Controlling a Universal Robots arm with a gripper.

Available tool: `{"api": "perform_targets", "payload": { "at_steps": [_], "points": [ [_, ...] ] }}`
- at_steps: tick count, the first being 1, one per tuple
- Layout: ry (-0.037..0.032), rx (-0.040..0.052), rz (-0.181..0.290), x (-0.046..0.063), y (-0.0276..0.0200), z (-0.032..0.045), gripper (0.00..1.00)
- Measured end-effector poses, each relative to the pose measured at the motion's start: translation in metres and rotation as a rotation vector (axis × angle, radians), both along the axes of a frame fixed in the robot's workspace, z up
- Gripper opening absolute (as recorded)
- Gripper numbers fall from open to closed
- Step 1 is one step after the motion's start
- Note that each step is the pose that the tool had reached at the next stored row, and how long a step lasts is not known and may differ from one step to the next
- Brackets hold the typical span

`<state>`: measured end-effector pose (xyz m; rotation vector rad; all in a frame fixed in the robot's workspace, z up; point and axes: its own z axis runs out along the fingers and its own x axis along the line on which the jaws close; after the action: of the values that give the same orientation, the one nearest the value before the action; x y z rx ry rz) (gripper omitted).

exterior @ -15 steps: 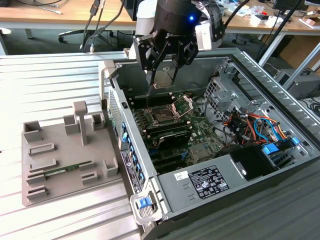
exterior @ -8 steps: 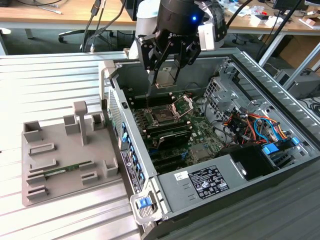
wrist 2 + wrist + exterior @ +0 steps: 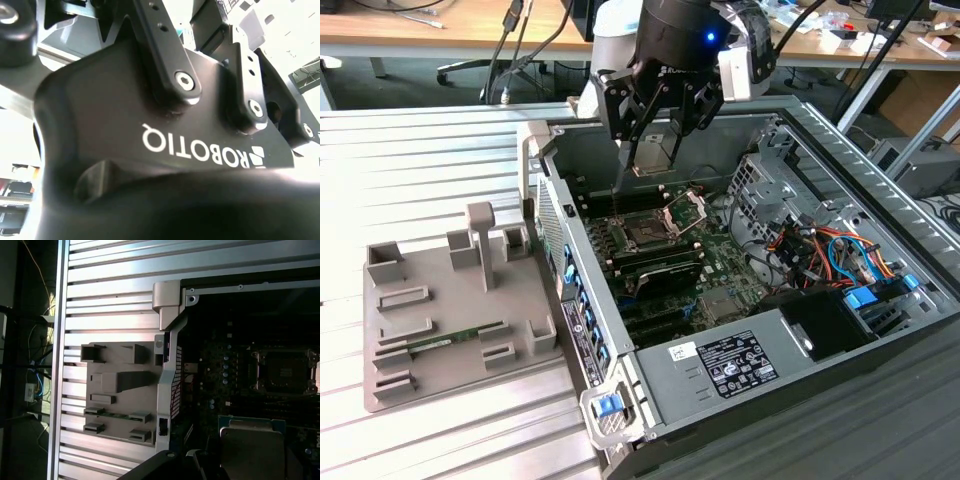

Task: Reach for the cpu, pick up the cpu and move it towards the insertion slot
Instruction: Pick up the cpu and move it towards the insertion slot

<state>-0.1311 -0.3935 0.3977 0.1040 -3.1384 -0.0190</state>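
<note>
Ribbed metal worktop (image 3: 440,150) underneath everything. Open computer case (image 3: 840,160) sitting on it, lid off, motherboard (image 3: 715,275) exposed inside. Grey plastic tray (image 3: 430,330) just beside the case on the exterior view's left, with a thin green memory stick (image 3: 455,339) lying in one of its recesses. Gripper (image 3: 655,150) hanging over the case interior, up above the motherboard, fingers closed around the cpu (image 3: 655,153) and holding it by its edges. Same cpu (image 3: 251,452) up close in the first wrist view, pale metal top with a thin rim. Insertion slot (image 3: 645,232) on the motherboard below the gripper, well apart from the chip, clamp frame (image 3: 685,212) flipped up beside it.
</note>
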Motion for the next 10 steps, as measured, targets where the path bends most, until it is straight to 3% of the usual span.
{"api": "perform_targets", "payload": {
  "at_steps": [7,9,10],
  "points": [
    [0.0,0.0008,0.0,0.0002,0.0001,0.0,0.55],
    [0.0,0.0051,0.0,0.0002,0.0,0.0,0.55],
    [0.0,0.0148,0.0,0.0002,0.0,0.0,0.55]
  ]
}}
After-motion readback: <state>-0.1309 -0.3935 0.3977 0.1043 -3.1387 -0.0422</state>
